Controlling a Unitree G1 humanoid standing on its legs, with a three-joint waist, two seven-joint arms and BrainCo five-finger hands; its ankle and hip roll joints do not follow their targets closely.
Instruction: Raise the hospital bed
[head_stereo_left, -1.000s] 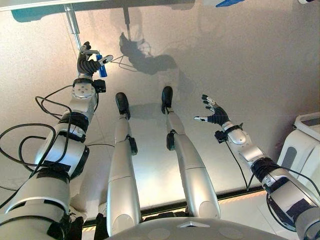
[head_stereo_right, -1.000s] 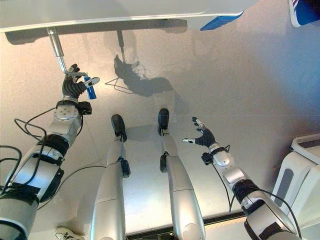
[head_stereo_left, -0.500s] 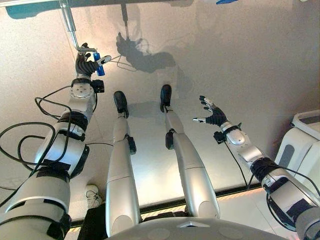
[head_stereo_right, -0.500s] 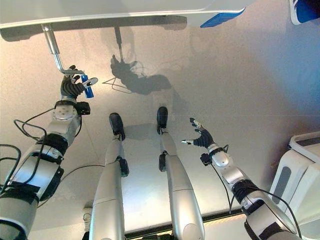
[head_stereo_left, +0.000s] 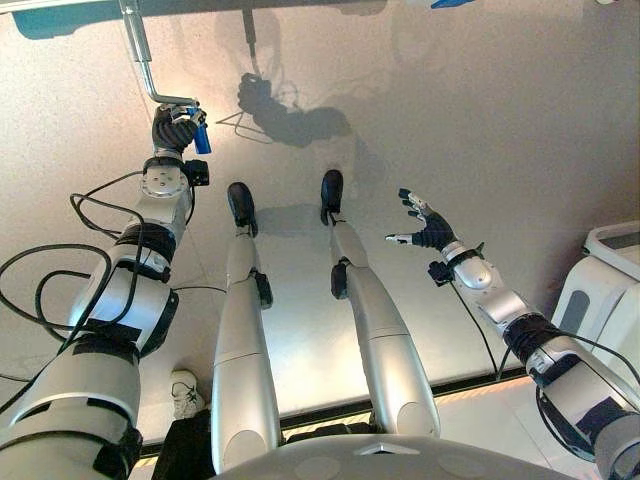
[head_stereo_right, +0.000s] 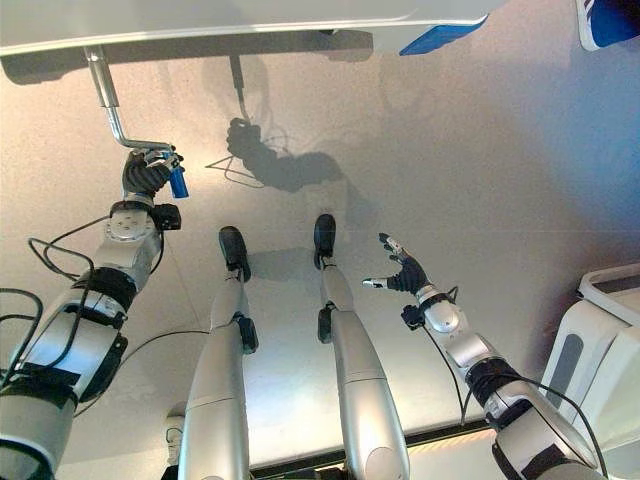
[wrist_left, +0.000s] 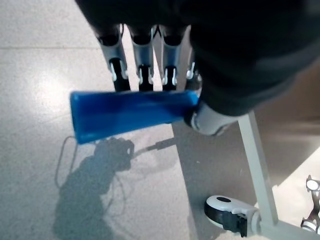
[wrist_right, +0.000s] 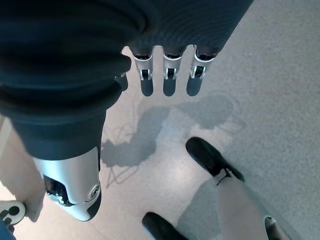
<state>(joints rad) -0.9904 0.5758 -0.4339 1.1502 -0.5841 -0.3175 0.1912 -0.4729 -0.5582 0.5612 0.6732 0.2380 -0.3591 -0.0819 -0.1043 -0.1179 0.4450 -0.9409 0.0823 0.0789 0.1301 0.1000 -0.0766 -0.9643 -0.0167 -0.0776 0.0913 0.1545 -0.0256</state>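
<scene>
I see a pale speckled floor (head_stereo_left: 480, 120) carrying the bed's frame leg, which ends in a white caster wheel (wrist_left: 231, 212) resting directly on it, and a white-grey unit (head_stereo_left: 600, 290) standing at my right edge.

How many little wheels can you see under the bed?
1. A caster wheel sits at the foot of the bed frame's leg, on the floor below the blue crank handle that the left hand grips. Others may be hidden.
</scene>
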